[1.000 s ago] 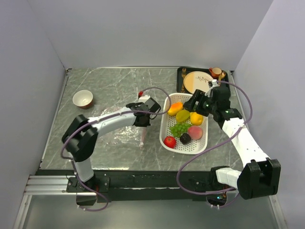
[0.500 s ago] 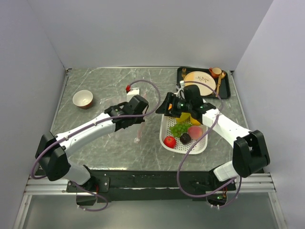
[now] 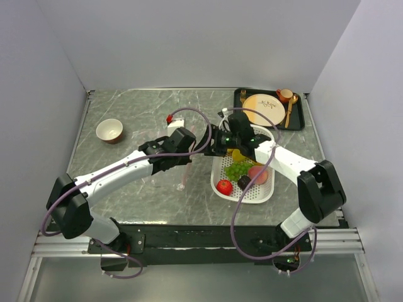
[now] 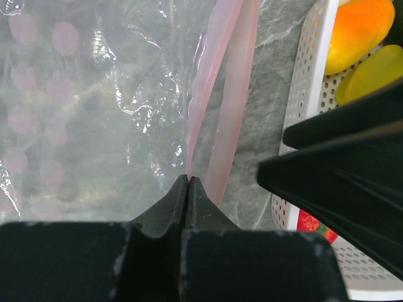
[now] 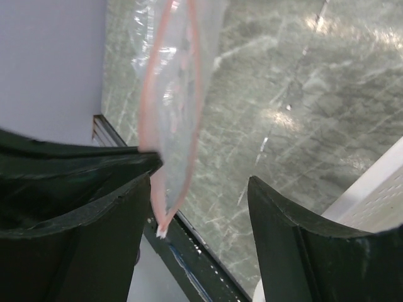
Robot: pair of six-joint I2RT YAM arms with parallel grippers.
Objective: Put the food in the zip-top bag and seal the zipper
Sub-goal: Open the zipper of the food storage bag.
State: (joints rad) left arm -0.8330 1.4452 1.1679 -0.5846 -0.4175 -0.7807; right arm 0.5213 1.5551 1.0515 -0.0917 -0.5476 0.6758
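Observation:
The clear zip-top bag [image 3: 165,171] hangs from my left gripper [image 3: 188,157], which is shut on its pale pink zipper [image 4: 221,94] at one end. The bag [image 4: 94,94] spreads to the left in the left wrist view, its mouth slightly parted. My right gripper [image 3: 212,143] is open and empty right beside the bag mouth. In the right wrist view the bag's pink-edged corner [image 5: 165,126] hangs against the left finger [image 5: 94,239]. The food lies in the white basket [image 3: 259,194]: mango [image 4: 365,28], lemon [image 4: 371,72], grapes [image 3: 236,170], peach [image 3: 257,174], tomato [image 3: 224,186], dark piece [image 3: 244,182].
A black tray [image 3: 300,119] with a cream plate [image 3: 261,108], a cup and a spoon stands at the back right. A small bowl [image 3: 109,130] sits at the back left. The basket's left wall [image 4: 302,94] is close beside the zipper.
My left arm has lifted the bag's zipper edge and stretched out. My right gripper has moved left from over the basket to the bag mouth beside the left gripper.

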